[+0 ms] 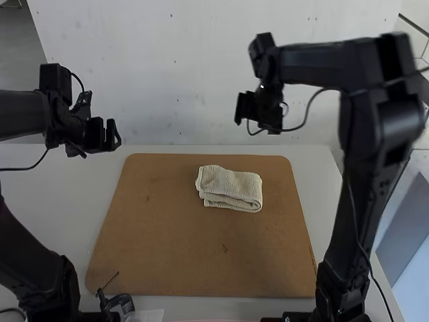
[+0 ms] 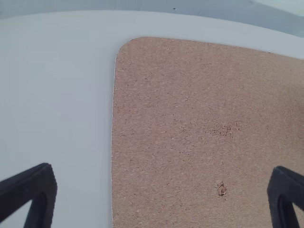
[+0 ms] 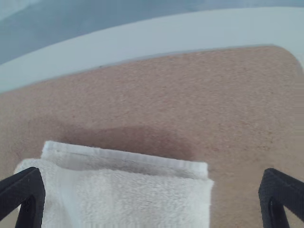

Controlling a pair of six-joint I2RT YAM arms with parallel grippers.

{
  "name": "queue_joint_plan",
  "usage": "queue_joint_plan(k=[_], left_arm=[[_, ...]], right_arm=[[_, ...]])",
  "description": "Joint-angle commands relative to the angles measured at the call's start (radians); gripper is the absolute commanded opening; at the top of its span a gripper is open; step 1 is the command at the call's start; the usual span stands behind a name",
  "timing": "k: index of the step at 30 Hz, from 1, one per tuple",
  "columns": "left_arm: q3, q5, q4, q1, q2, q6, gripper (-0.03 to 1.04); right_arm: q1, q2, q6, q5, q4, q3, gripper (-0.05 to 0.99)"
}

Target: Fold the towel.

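Observation:
The cream towel [image 1: 230, 188] lies folded into a small rectangular bundle, its layered edge facing the arms, right of the board's middle. My left gripper [image 1: 110, 135] hangs open off to the left, away from the towel; in its wrist view the left gripper [image 2: 161, 195] has nothing between its fingers. Raised beyond the towel in the high view is my right gripper [image 1: 257, 113]. From its own wrist the right gripper [image 3: 153, 197] shows widely parted fingers, with the towel [image 3: 128, 194] below, apart from them; a lower layer sticks out along one edge.
A brown board [image 1: 167, 248] with rounded corners lies on the white table [image 1: 100, 191] under the towel. A small dark device with a thin rod [image 1: 118, 303] stands at the board's near left corner. Cables hang from both arms.

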Motion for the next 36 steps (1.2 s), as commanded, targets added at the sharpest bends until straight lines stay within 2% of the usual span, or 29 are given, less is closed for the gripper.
queue_joint_plan(k=[1, 8, 12, 17, 22, 26, 33, 36], left_arm=[[-0.032, 0.038, 0.008, 0.013, -0.059, 0.002, 1.01], [-0.108, 0.075, 0.018, 0.001, -0.228, -0.006, 1.00], [-0.116, 0.082, 0.011, -0.014, -0.269, -0.021, 1.00], [-0.147, 0.087, 0.009, -0.011, -0.323, -0.029, 1.00], [-0.179, 0.111, 0.008, 0.006, -0.379, -0.029, 1.00], [-0.220, 0.140, 0.008, 0.021, -0.438, -0.029, 1.00], [-0.274, 0.167, 0.021, 0.040, -0.544, -0.029, 1.00], [-0.320, 0.160, 0.066, 0.043, -0.596, -0.028, 1.00]], right_arm=[[-0.079, -0.190, -0.066, -0.002, 0.068, -0.153, 0.97], [-0.167, -0.534, -0.144, -0.007, 0.164, -0.414, 0.97], [-0.208, -0.709, -0.162, -0.042, 0.207, -0.535, 0.97], [-0.240, -0.924, -0.173, -0.048, 0.252, -0.671, 0.97], [-0.262, -1.158, -0.188, -0.054, 0.295, -0.805, 0.97], [-0.280, -1.387, -0.193, -0.030, 0.310, -0.902, 0.97], [-0.334, -1.514, -0.250, -0.005, 0.293, -0.967, 0.97], [-0.352, -1.510, -0.254, 0.007, 0.293, -0.994, 0.97]])
